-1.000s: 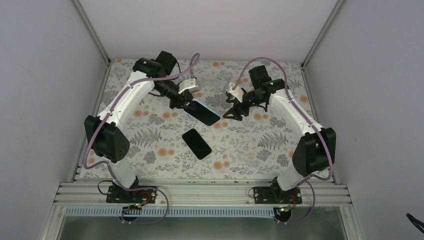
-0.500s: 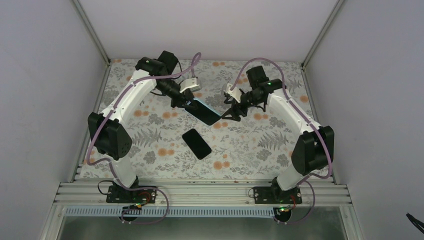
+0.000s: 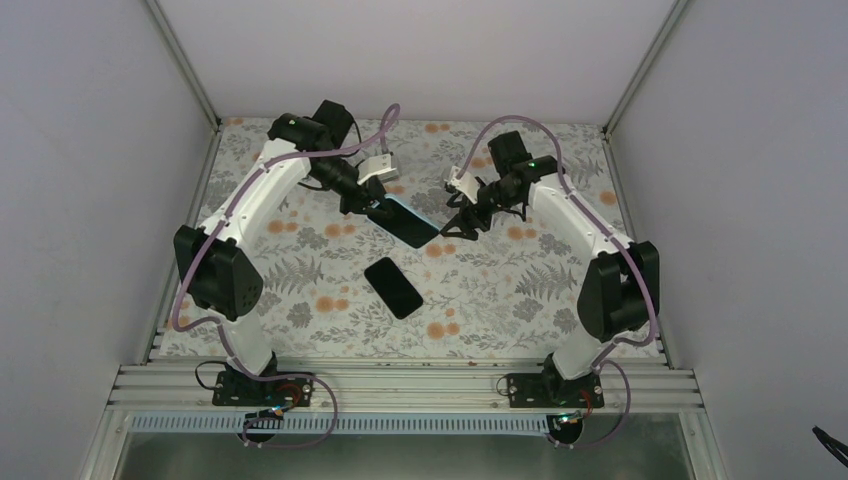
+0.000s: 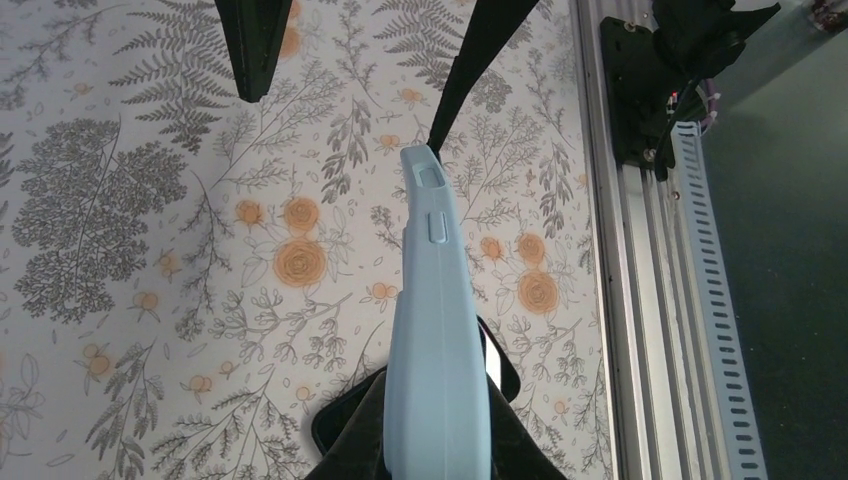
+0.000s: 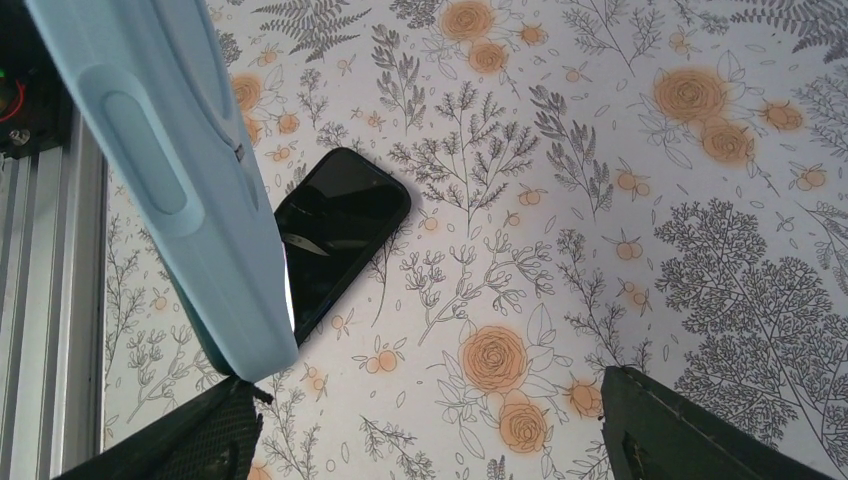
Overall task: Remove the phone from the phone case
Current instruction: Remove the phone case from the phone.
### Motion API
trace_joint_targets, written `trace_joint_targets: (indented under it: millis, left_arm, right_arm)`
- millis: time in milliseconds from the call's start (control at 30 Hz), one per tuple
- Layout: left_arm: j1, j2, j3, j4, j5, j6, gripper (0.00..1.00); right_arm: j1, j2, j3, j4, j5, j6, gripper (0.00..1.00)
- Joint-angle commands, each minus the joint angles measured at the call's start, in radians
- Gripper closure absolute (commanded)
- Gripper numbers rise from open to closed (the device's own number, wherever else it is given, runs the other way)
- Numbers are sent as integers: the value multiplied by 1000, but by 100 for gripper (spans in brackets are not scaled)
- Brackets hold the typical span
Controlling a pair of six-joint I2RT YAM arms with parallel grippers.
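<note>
While the phone case [image 3: 412, 222] is held up off the floral table [image 3: 520, 290], w/ the left gripper [image 3: 374, 207] clamped shut on one end, the phone [image 3: 393, 287] is seen lying flat below, apart from it. The right gripper [image 3: 458, 226] is pictured just beside the case's free end, jaws spread wide, nothing gripped.

I can't make out any text, logo or number anywhere, not on the phone case [image 4: 437, 330] or the phone [image 3: 393, 287].
</note>
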Motion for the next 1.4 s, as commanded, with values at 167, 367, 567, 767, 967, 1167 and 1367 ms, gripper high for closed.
trace_joint_targets:
  millis: [167, 367, 567, 767, 967, 1167, 1367]
  left_arm:
    - [-36, -62, 34, 8, 162, 6, 98]
    - [-86, -82, 5, 8, 165, 12, 98]
    - [-92, -136, -11, 6, 201, 36, 98]
    - [-88, -143, -19, 7, 195, 63, 98]
    - [12, -44, 99, 8, 252, 46, 98]
    - [38, 36, 198, 8, 274, 34, 98]
    - [37, 84, 253, 9, 295, 20, 98]
  right_arm:
    - [26, 48, 65, 71, 46, 52, 17]
    - [62, 93, 130, 141, 128, 124, 17]
    - [71, 155, 209, 179, 171, 152, 16]
    - [75, 175, 285, 25, -42, 42, 13]
    - [179, 182, 412, -255, -225, -115, 14]
    - [281, 153, 453, -197, -262, -20, 14]
    - [319, 233, 586, -269, -330, -23, 15]
